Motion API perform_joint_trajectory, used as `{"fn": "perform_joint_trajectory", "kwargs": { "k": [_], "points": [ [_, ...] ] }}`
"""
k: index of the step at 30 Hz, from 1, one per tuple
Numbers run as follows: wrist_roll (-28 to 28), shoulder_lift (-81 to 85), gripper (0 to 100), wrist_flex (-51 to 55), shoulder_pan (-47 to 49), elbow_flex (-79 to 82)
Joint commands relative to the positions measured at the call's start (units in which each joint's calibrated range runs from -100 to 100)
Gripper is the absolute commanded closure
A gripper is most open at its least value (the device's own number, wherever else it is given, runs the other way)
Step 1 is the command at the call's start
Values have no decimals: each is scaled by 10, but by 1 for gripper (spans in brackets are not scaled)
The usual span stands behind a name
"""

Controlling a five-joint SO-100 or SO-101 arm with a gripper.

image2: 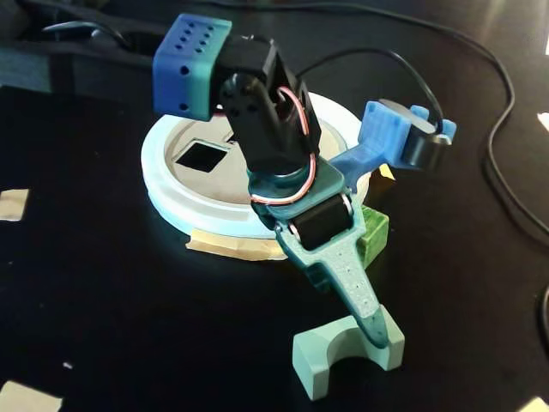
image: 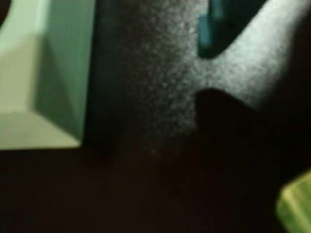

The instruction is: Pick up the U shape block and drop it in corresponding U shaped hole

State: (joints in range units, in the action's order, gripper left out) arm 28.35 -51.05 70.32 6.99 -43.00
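The pale mint U shape block (image2: 319,359) lies flat on the black mat near the front, notch facing the front. In the wrist view the U shape block (image: 43,73) fills the upper left. My gripper (image2: 367,333) reaches down onto the block's right leg, and one teal finger (image2: 356,287) shows there. In the wrist view a teal fingertip (image: 209,26) sits at the top right, with bare mat between it and the block. The gripper (image: 126,39) looks open, and nothing is lifted. The arm hides the U shaped hole.
A round tan board with a white ring rim (image2: 163,184) lies behind the arm and shows a square black cutout (image2: 202,155). A darker green cube (image2: 375,232) sits beside the rim and shows again (image: 295,206). Tape scraps (image2: 12,204) and cables (image2: 506,172) lie around.
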Motion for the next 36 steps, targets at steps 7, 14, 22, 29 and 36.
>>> {"fn": "perform_joint_trajectory", "kwargs": {
  "k": [7,14,22,29,36],
  "points": [
    [0,8,43,-16,-6,-46],
    [0,8,65,-16,-6,-46],
    [-1,8,86,-16,-6,-46],
    [-1,8,87,-16,-6,-46],
    [-1,8,87,-14,-6,-45]
  ]
}}
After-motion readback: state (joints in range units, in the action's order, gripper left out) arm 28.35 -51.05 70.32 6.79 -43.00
